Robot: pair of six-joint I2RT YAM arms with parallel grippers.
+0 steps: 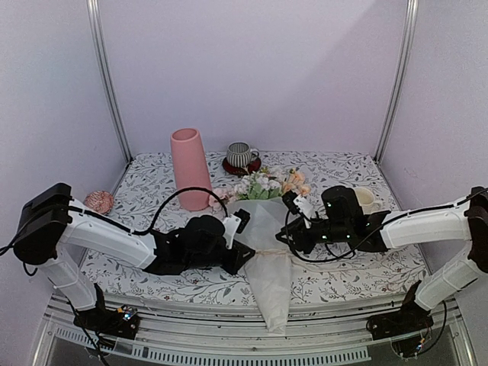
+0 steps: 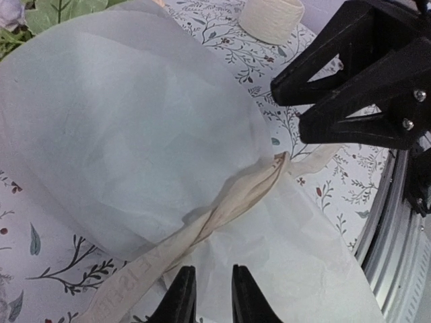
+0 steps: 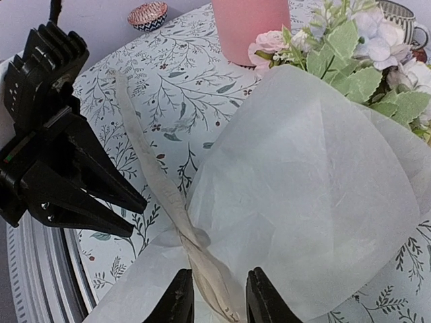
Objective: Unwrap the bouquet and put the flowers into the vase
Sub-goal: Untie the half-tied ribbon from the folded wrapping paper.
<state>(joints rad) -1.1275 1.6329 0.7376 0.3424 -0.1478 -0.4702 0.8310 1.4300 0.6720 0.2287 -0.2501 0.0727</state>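
Note:
The bouquet (image 1: pixel 268 252) lies across the middle of the table, a cone of white paper (image 2: pixel 128 128) with its narrow tail toward the near edge. Its flowers (image 1: pixel 267 183) fan out at the far end, close to the pink vase (image 1: pixel 189 168). A cream ribbon (image 2: pixel 229 202), loosened and twisted, crosses the paper's waist. My left gripper (image 2: pixel 207 269) hovers low over the paper, jaws a little apart, the ribbon just to their left. My right gripper (image 3: pixel 219 272) faces it from the other side, open, with the ribbon lying loose below its fingers.
A grey striped mug (image 1: pixel 241 155) on a red coaster stands right of the vase. There is a cream mug (image 1: pixel 366 200) behind my right arm and a small patterned bowl (image 1: pixel 98 201) at the far left. The paper tail overhangs the table's near edge (image 1: pixel 229 301).

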